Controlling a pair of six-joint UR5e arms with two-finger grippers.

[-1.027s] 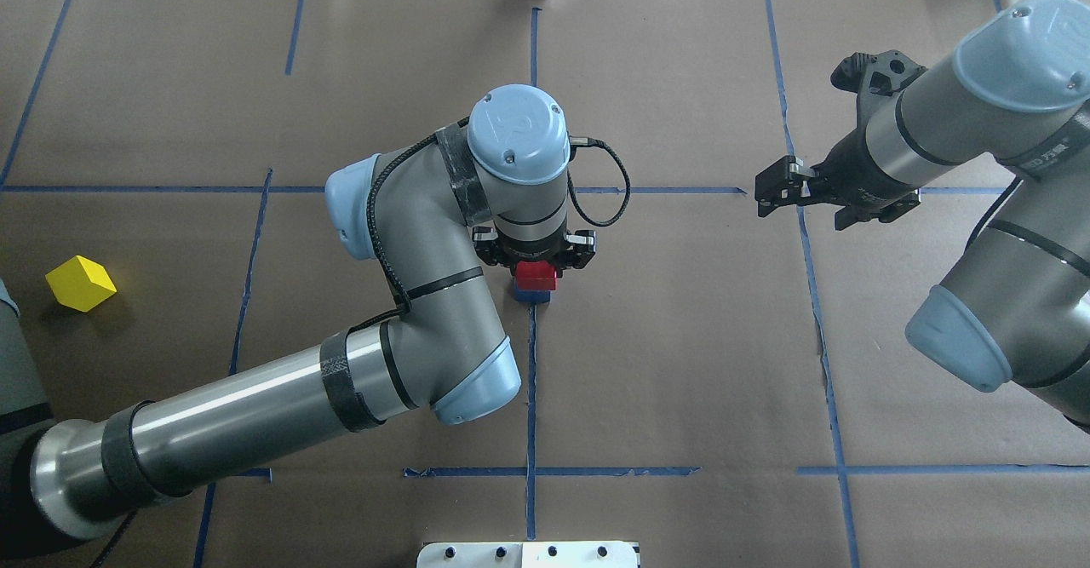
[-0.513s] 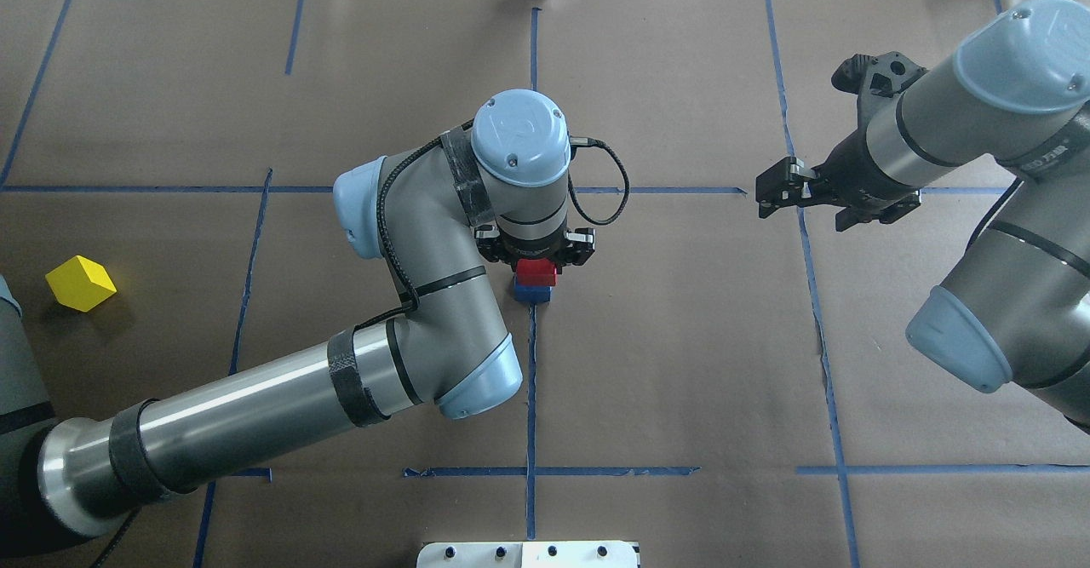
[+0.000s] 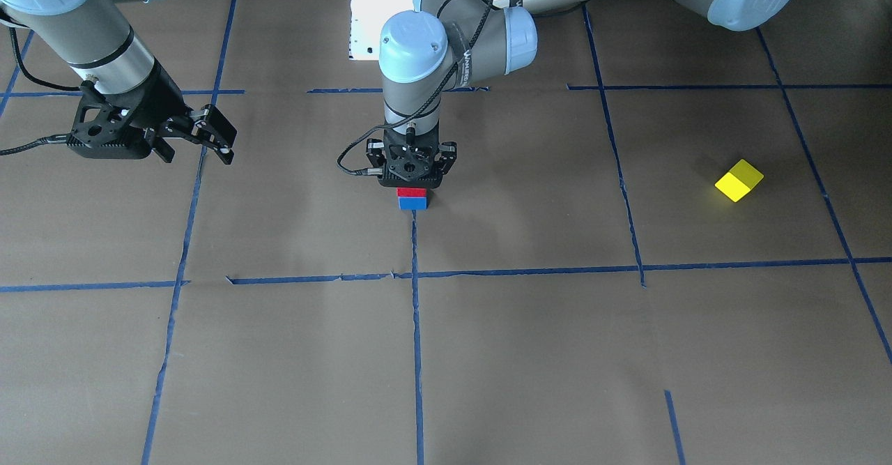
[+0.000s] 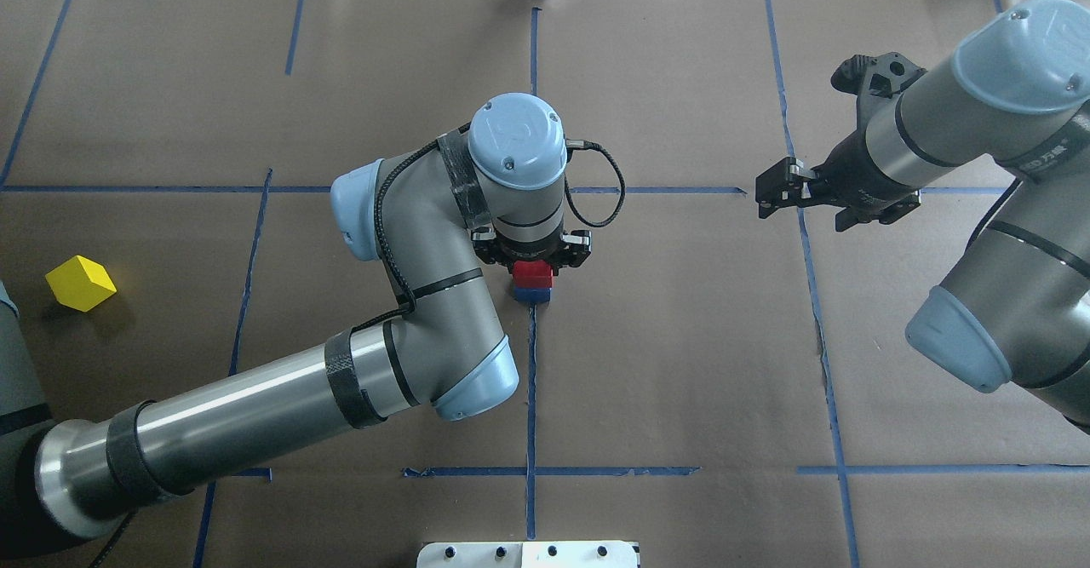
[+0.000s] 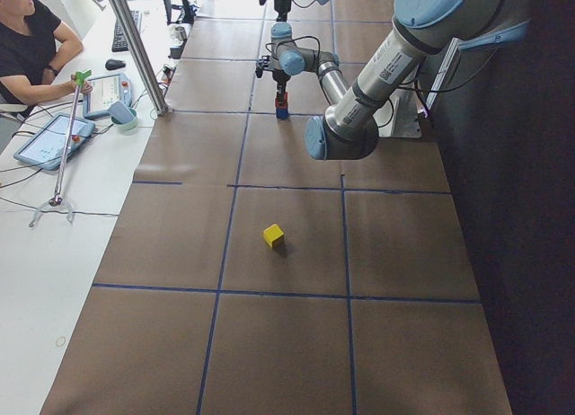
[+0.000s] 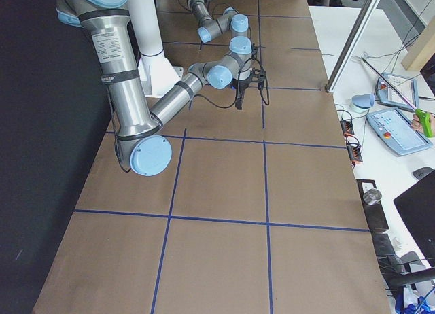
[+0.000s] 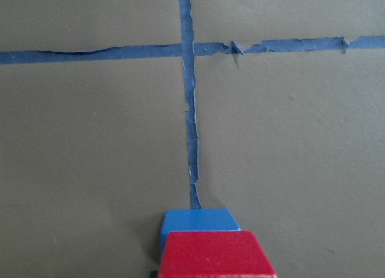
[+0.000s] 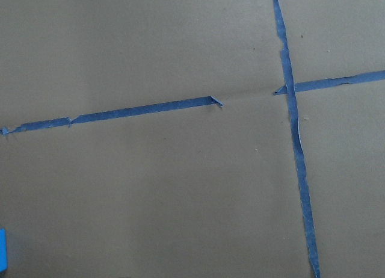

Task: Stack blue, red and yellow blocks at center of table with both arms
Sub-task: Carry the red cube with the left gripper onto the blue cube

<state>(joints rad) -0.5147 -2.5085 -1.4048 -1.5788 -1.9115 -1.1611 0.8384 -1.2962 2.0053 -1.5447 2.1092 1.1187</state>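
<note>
Red block (image 3: 411, 192) sits on blue block (image 3: 412, 203) at centre under the left claw (image 3: 411, 185) (gripping or released, I cannot tell); right claw (image 3: 219, 134) gapes empty; yellow block (image 3: 739, 180), well apart, looks light and rigid; pinch 2 flat opposite faces.

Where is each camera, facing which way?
Front: across the table, facing the robot; left arm at right.
Overhead: behind the robot, looking down; both arms.
Left side: table's left end; left arm near.
Right side: table's right end; right arm near.
Left wrist: down at red block on blue block; no arm.
Right wrist: down at tape; no arm.
Front and overhead share the yellow block.
</note>
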